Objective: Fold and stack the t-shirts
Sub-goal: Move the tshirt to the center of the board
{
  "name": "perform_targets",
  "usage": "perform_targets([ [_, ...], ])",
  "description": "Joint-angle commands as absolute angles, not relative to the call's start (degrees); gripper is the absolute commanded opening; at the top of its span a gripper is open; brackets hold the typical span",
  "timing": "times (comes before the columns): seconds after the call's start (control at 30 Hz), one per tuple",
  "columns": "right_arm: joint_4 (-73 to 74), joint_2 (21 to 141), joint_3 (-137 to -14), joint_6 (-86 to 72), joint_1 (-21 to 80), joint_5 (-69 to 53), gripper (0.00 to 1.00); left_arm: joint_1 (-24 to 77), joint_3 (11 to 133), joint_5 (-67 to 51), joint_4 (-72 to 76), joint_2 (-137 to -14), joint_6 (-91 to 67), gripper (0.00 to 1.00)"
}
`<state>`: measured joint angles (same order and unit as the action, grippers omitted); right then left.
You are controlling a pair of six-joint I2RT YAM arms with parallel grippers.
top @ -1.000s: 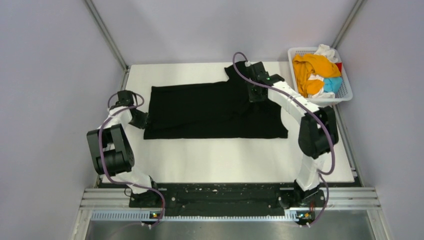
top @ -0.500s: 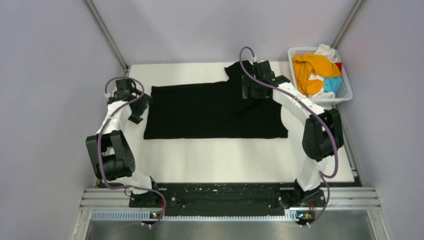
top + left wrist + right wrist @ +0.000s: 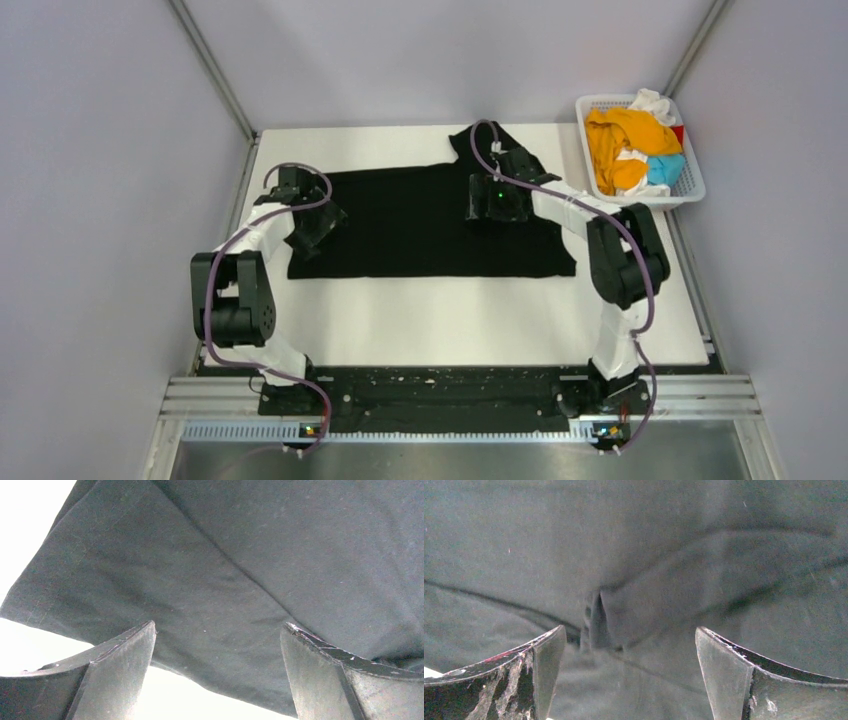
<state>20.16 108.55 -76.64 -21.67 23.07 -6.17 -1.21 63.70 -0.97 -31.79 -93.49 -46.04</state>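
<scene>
Black t-shirt (image 3: 420, 225) lies spread on the table (image 3: 450, 320), apparently partly folded; no stack exists yet. Orange t-shirt (image 3: 622, 135) and others sit in the basket (image 3: 692, 186). Left gripper (image 3: 217, 629) and right gripper (image 3: 630, 630) hover above the black cloth, jaws spread, empty.

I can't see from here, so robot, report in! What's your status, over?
Left gripper open over black t-shirt's left edge. Right gripper open over a wrinkle. Shirt spread on table. Basket sits apart, far right.
</scene>
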Motion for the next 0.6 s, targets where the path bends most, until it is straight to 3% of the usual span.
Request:
perform_targets([
  [0.0, 13.8, 114.62, -84.14, -23.05, 22.85, -8.05, 0.99, -1.54, 62.49, -0.6, -32.52, -92.2, -44.99, 0.99],
  [0.33, 10.9, 121.62, -99.56, -22.31, 22.83, -5.18, 0.99, -1.38, 61.39, -0.6, -33.29, -89.3, -45.51, 0.99],
  [0.57, 12.85, 109.5, -85.29, -24.0, 22.79, -0.4, 0.99, -0.37, 63.13, -2.42, -30.86, -91.77, -45.3, 0.99],
])
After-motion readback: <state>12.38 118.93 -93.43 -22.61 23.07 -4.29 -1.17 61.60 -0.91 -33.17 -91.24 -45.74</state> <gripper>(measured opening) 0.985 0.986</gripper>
